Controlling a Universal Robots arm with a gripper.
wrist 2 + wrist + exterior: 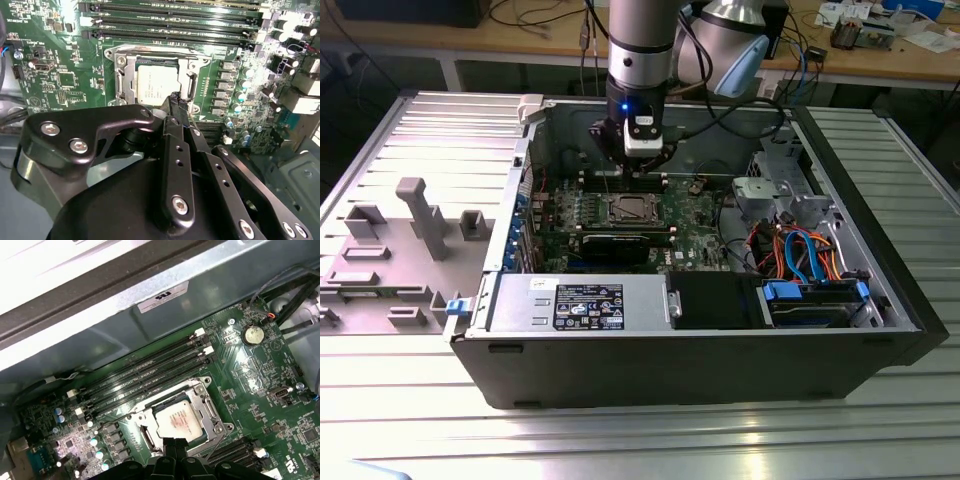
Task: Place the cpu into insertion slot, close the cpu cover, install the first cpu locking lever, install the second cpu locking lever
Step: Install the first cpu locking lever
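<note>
**Desk:** Your gripper (640,172) hangs just above the insertion slot (612,210), inside the open computer case (720,360), as seen in the exterior view.

**Floor:** Look at its fingers (166,445) in the first wrist view. The two black tips are pressed together side by side, with nothing between them. You are holding no part.

**Desk:** Your cpu (156,84) is seated flat in the insertion slot. Its dull silver top faces up in both wrist views.

**Floor:** The cpu cover (131,77) lies down over the insertion slot, its silvery frame around the chip. You can see the metal top through its window. I cannot tell whether your two locking levers are latched.

**Desk:** The closed fingertips sit over one edge of the insertion slot, just beside the cpu. I cannot tell whether they touch the frame.

**Floor:** The green motherboard (60,75) spreads out on every side of the insertion slot. Long black memory slots (145,377) run in rows just beside the insertion slot.

**Desk:** A round coin battery (251,334) sits on the board well apart from the insertion slot, past the end of those rows.

**Floor:** Small capacitors (239,95) stand in a cluster near the insertion slot, along another of its sides.
</note>
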